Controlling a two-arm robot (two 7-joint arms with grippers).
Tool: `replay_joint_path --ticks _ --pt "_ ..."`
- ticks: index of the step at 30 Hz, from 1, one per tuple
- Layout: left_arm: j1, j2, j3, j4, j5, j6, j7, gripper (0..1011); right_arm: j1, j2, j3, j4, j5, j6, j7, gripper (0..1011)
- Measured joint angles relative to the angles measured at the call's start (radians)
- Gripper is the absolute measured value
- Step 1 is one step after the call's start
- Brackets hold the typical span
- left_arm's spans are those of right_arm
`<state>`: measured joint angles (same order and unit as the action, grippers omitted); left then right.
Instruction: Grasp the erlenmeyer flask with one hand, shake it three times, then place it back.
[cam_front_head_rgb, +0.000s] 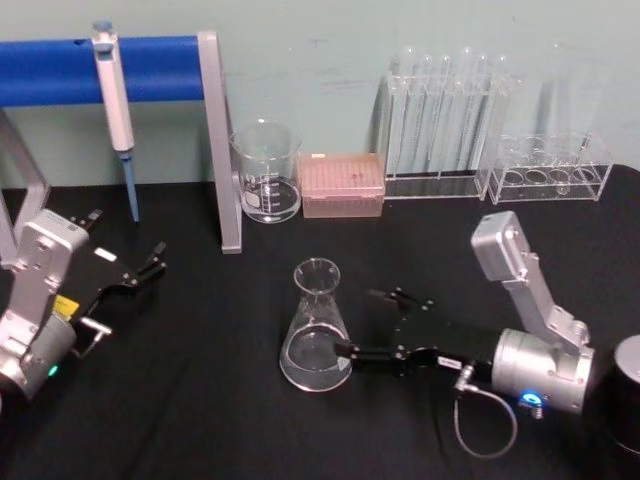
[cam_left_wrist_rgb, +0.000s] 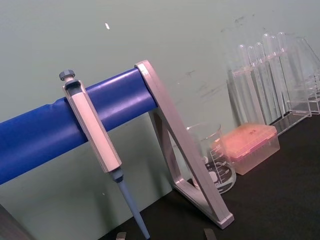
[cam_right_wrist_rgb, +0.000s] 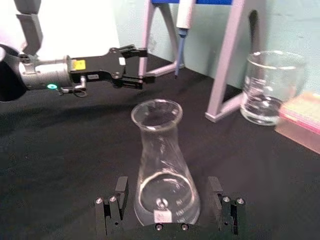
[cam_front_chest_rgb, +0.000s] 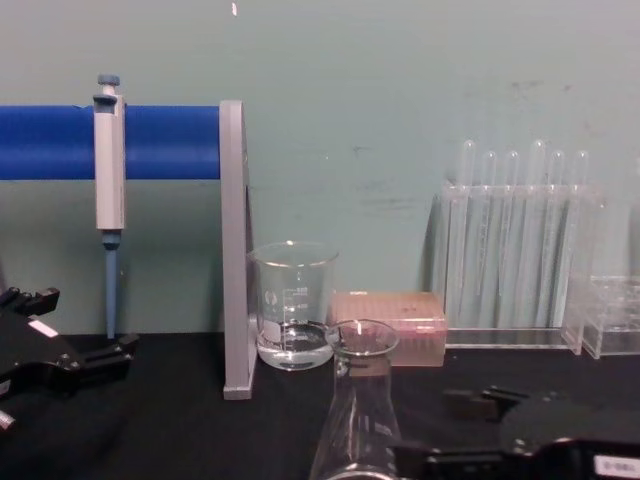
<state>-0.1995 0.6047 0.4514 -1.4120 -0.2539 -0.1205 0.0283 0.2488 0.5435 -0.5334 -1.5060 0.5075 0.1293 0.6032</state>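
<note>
Upright on the black surface (cam_front_head_rgb: 200, 400), the erlenmeyer flask (cam_front_head_rgb: 317, 330) stands near the middle in front of me, its wide base down and its flared rim up. My right tool (cam_front_head_rgb: 362, 322) lies low beside it, reaching in from the right, with its two fingers (cam_right_wrist_rgb: 121, 186) spread wide on either side of the flask's base (in the right wrist view one finger shows on each side of the glass, with a gap at both). Neither finger touches the glass.

Behind the flask, toward the wall, stand a glass beaker (cam_front_head_rgb: 267, 172) and a pink box (cam_front_head_rgb: 342, 184) just beside it, then a rack of test tubes (cam_front_head_rgb: 447, 120) further right. A blue bar on grey legs (cam_front_head_rgb: 150, 68) carries a hanging pipette (cam_front_head_rgb: 114, 110) at the back left.

My left tool (cam_front_head_rgb: 150, 262) rests well apart on the left side of the surface, its fingers spread wide and holding nothing.
</note>
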Motion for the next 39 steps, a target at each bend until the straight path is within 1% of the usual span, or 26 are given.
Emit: replay_joint_path --ticks 2,6,10,12,13,16,17,20,22,24,25,27,28,30,31,33,36,39 --pt "0.000 0.000 0.000 0.000 0.000 0.000 0.000 1001 -0.013 0.013 0.010 -0.013 0.008 0.009 -0.016 1003" --pt "0.000 0.000 0.000 0.000 0.000 0.000 0.000 1001 -0.030 0.026 0.034 -0.029 0.016 0.017 -0.052 1003" --pt "0.000 0.000 0.000 0.000 0.000 0.000 0.000 1001 -0.038 0.026 0.059 -0.037 0.016 0.015 -0.097 1002" --pt "0.000 0.000 0.000 0.000 0.000 0.000 0.000 1001 -0.040 0.017 0.076 -0.039 0.009 0.005 -0.131 1002" --pt "0.000 0.000 0.000 0.000 0.000 0.000 0.000 1001 -0.042 0.008 0.086 -0.040 -0.003 -0.003 -0.156 1003" --pt "0.000 0.000 0.000 0.000 0.000 0.000 0.000 1001 -0.043 -0.008 0.100 -0.044 -0.027 -0.013 -0.203 1003" --pt "0.000 0.000 0.000 0.000 0.000 0.000 0.000 1001 -0.043 -0.020 0.107 -0.045 -0.044 -0.019 -0.229 1003" --pt "0.000 0.000 0.000 0.000 0.000 0.000 0.000 1001 -0.043 -0.041 0.116 -0.045 -0.069 -0.030 -0.273 1003" --pt "0.000 0.000 0.000 0.000 0.000 0.000 0.000 1001 -0.043 -0.062 0.124 -0.045 -0.095 -0.046 -0.313 1003" --pt "0.000 0.000 0.000 0.000 0.000 0.000 0.000 1001 -0.044 -0.075 0.128 -0.044 -0.112 -0.060 -0.337 1003" --pt "0.000 0.000 0.000 0.000 0.000 0.000 0.000 1001 -0.044 -0.090 0.132 -0.042 -0.133 -0.075 -0.365 1002" --pt "0.000 0.000 0.000 0.000 0.000 0.000 0.000 1001 -0.044 -0.103 0.134 -0.039 -0.156 -0.092 -0.392 1003" --pt "0.000 0.000 0.000 0.000 0.000 0.000 0.000 1001 -0.044 -0.116 0.135 -0.035 -0.179 -0.108 -0.416 1003" --pt "0.000 0.000 0.000 0.000 0.000 0.000 0.000 1001 -0.044 -0.126 0.136 -0.030 -0.199 -0.121 -0.434 1003" --pt "0.000 0.000 0.000 0.000 0.000 0.000 0.000 1001 -0.044 -0.136 0.137 -0.022 -0.220 -0.134 -0.454 1003" --pt "0.000 0.000 0.000 0.000 0.000 0.000 0.000 1001 -0.044 -0.149 0.139 -0.010 -0.242 -0.145 -0.475 1002" --pt "0.000 0.000 0.000 0.000 0.000 0.000 0.000 1001 -0.044 -0.163 0.143 0.011 -0.261 -0.148 -0.491 1003" --pt "0.000 0.000 0.000 0.000 0.000 0.000 0.000 1001 -0.044 -0.170 0.144 0.031 -0.271 -0.146 -0.496 1002"
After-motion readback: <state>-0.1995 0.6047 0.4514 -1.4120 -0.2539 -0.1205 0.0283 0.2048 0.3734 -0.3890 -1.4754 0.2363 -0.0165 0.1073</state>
